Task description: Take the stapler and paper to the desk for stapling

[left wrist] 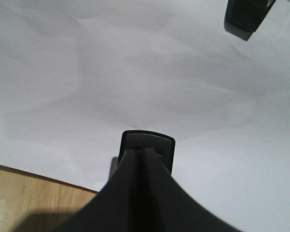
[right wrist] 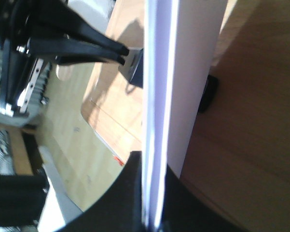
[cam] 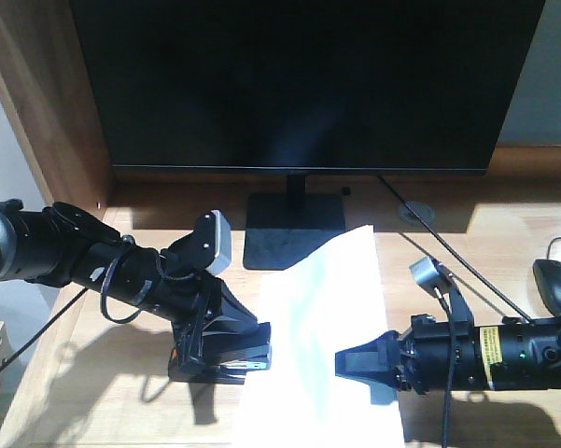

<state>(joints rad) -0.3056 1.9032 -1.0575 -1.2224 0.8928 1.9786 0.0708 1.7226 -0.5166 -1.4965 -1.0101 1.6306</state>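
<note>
- The desk (cam: 467, 252) is a light-wood top with a brown wooden panel rising along its left side; a black monitor (cam: 303, 84) stands at the back on a flat black base (cam: 294, 233).
- The paper (cam: 327, 327), a blank white sheet, lies on the desk in front of the monitor base, its far corner reaching up beside the base and its near part running to the bottom of the front view.
- The right gripper (cam: 345, 362) comes in from the right and pinches the paper's right edge; the right wrist view shows the sheet edge-on, running between its dark fingers (right wrist: 128, 193).
- The left gripper (cam: 247, 350) sits at the paper's left edge, its fingers pressed together on the stapler (left wrist: 147, 145), whose black end shows at the fingertips over the paper.
- A black computer mouse (cam: 558, 285) rests at the far right of the desk, with a cable (cam: 448, 247) running across the wood nearby.
</note>
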